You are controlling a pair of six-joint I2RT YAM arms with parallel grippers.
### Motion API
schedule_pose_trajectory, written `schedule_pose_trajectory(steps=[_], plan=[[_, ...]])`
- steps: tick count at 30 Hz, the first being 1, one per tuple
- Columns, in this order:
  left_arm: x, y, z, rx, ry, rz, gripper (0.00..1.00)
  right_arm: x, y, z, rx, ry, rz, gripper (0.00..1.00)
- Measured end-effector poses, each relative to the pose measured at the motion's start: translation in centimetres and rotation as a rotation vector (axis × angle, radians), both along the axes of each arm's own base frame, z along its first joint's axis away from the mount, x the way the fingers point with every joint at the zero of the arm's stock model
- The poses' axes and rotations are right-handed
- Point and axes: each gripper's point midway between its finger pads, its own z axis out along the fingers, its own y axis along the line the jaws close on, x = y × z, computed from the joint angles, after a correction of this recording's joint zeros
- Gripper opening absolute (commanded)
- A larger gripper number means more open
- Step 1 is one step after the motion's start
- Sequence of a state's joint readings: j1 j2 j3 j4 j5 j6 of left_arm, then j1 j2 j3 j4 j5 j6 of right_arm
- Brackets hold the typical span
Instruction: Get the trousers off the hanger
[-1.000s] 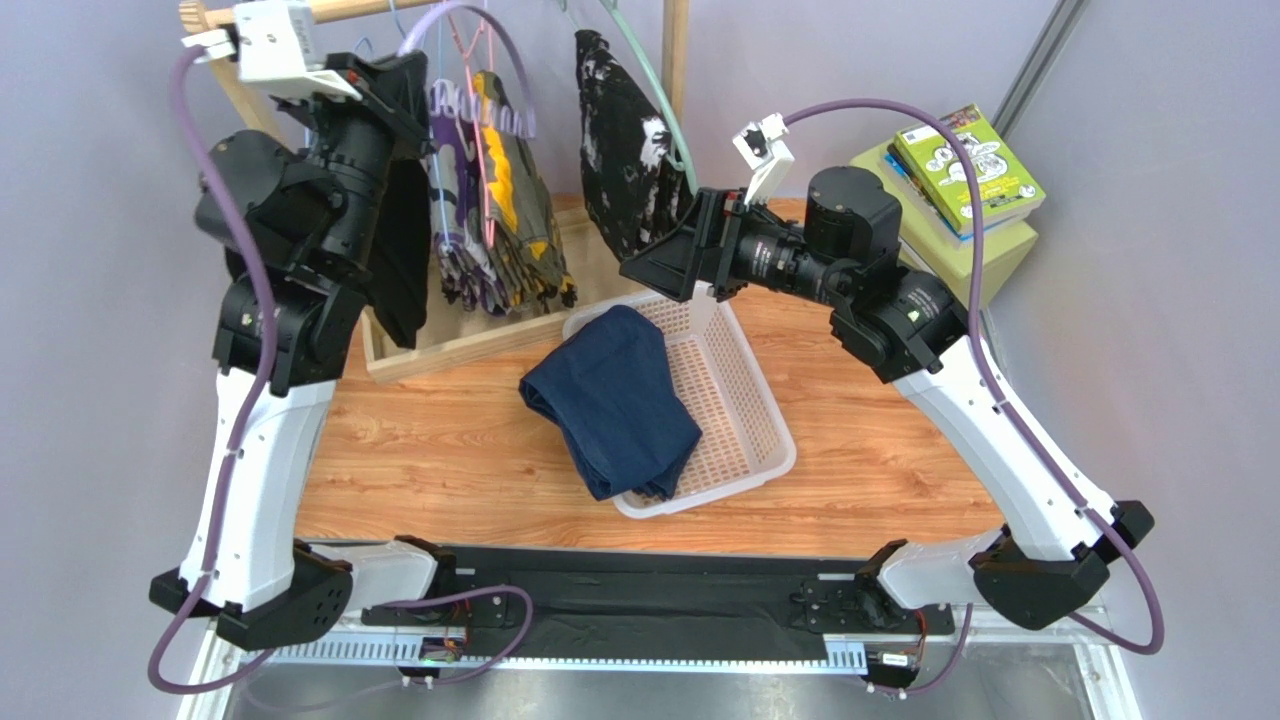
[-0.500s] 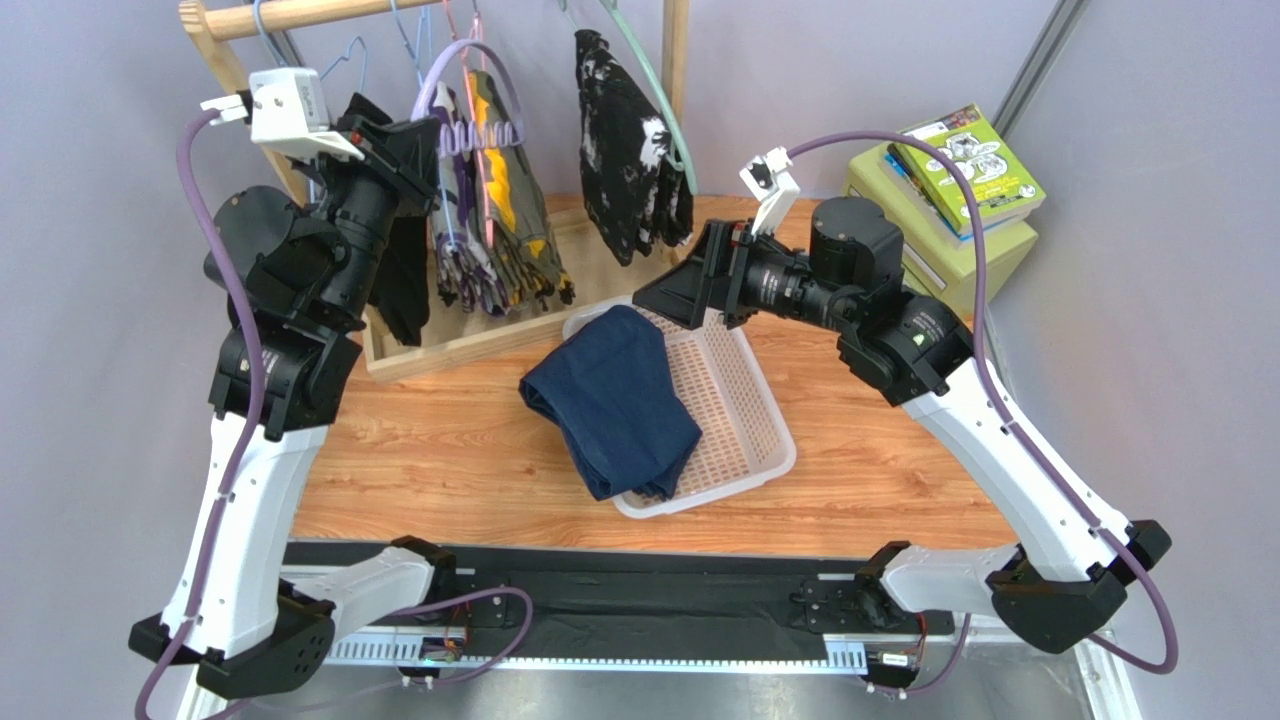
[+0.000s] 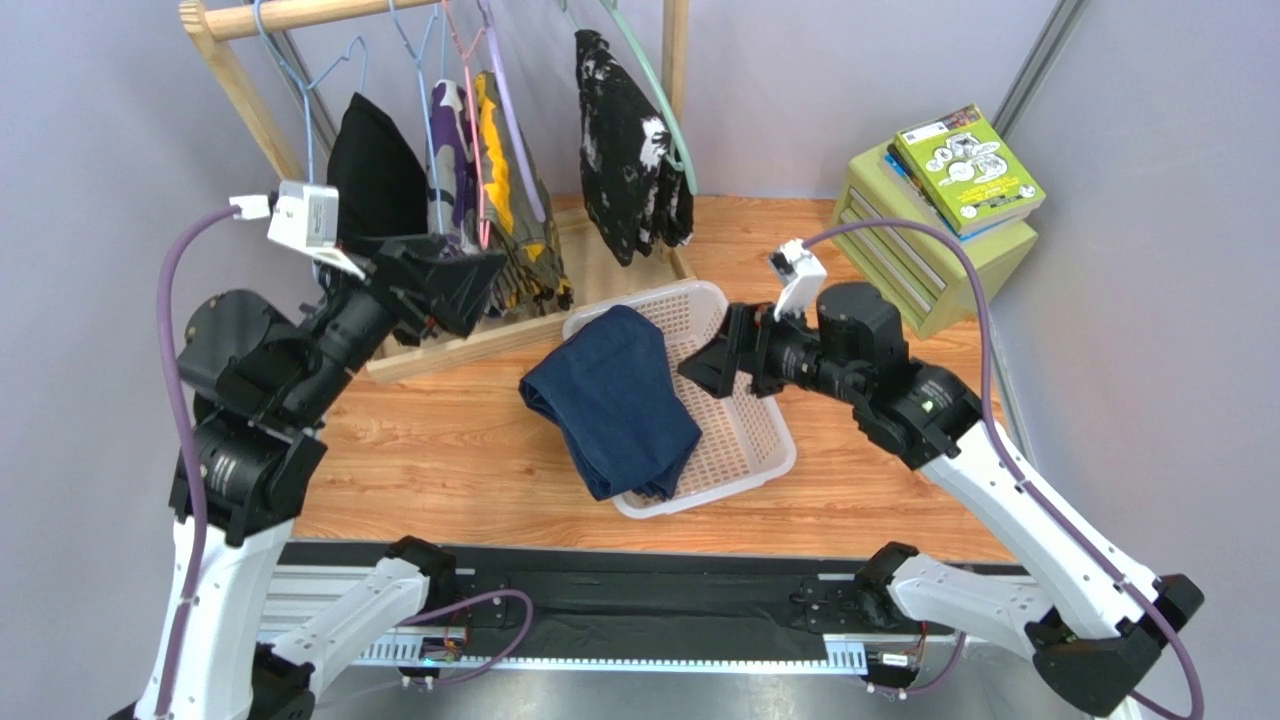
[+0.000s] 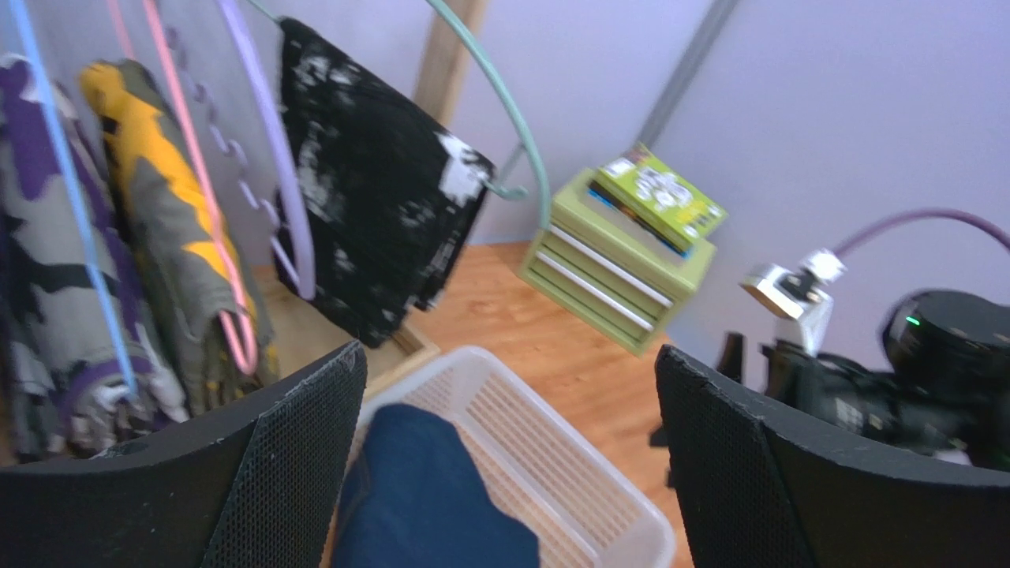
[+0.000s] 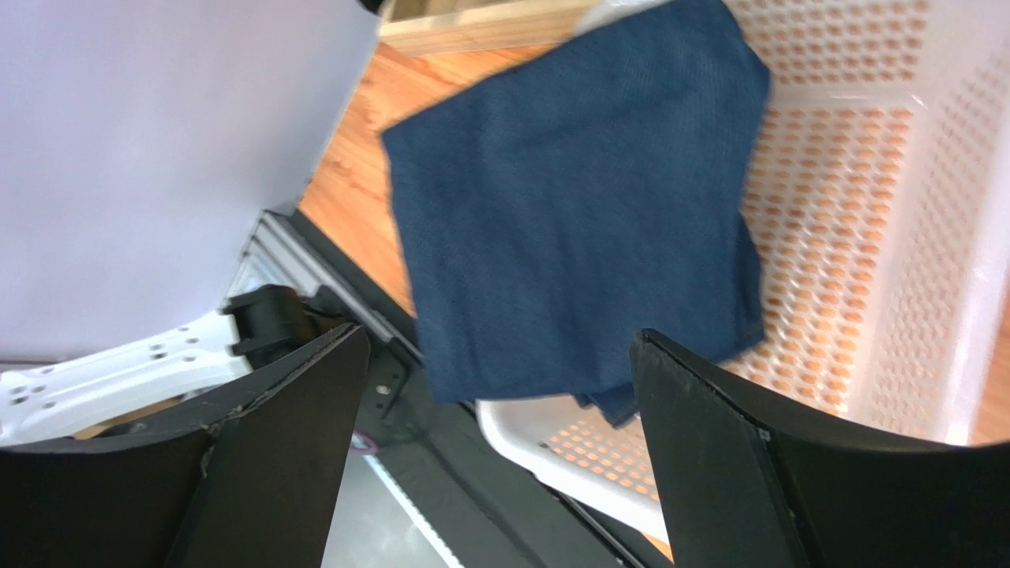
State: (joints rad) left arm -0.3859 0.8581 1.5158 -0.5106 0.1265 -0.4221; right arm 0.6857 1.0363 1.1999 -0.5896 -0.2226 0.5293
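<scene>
The dark navy trousers (image 3: pixel 609 398) lie folded in the white basket (image 3: pixel 751 428), spilling over its near-left rim. They also show in the right wrist view as trousers (image 5: pixel 581 201) and in the left wrist view as trousers (image 4: pixel 433 497). The lilac hanger (image 3: pixel 504 113) hangs bare on the wooden rail, and in the left wrist view the hanger (image 4: pixel 267 154) is up to the left. My left gripper (image 3: pixel 458 285) is open and empty below the rack, gripper (image 4: pixel 510 355). My right gripper (image 3: pixel 714 368) is open and empty above the basket's far side, gripper (image 5: pixel 498 335).
The wooden rack (image 3: pixel 241 75) holds a black garment (image 3: pixel 376 150), patterned garments (image 3: pixel 519 225) and a black-and-white garment (image 3: pixel 631 135) on a green hanger. A green drawer box with books (image 3: pixel 939 210) stands at the back right. The basket wall (image 5: pixel 948 237) is on the right.
My left gripper came down away from the rail and opened; the lilac hanger stays on the rail. My right arm lowered toward the basket, still open.
</scene>
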Motion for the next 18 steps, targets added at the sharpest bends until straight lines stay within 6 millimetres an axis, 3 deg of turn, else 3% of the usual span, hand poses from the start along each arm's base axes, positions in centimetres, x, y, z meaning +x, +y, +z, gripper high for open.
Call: schedule_pose_trajectory(steps=[7, 11, 16, 18], plan=[[-5.6, -2.2, -4.4, -0.005, 0.050, -0.242, 1.00, -1.3, -3.0, -6.5, -0.050, 0.025, -0.094, 0.93], [-7.9, -3.8, -9.6, -0.025, 0.122, -0.391, 1.00, -1.6, -4.5, -9.8, -0.061, 0.049, -0.163, 0.96], [-9.8, -5.2, -16.5, -0.085, 0.217, -0.515, 1.00, -2.0, -6.3, -11.6, -0.005, 0.042, -0.261, 1.00], [-10.3, -5.5, -17.9, -0.121, 0.225, -0.550, 1.00, -2.2, -6.8, -12.0, 0.042, 0.033, -0.293, 1.00]])
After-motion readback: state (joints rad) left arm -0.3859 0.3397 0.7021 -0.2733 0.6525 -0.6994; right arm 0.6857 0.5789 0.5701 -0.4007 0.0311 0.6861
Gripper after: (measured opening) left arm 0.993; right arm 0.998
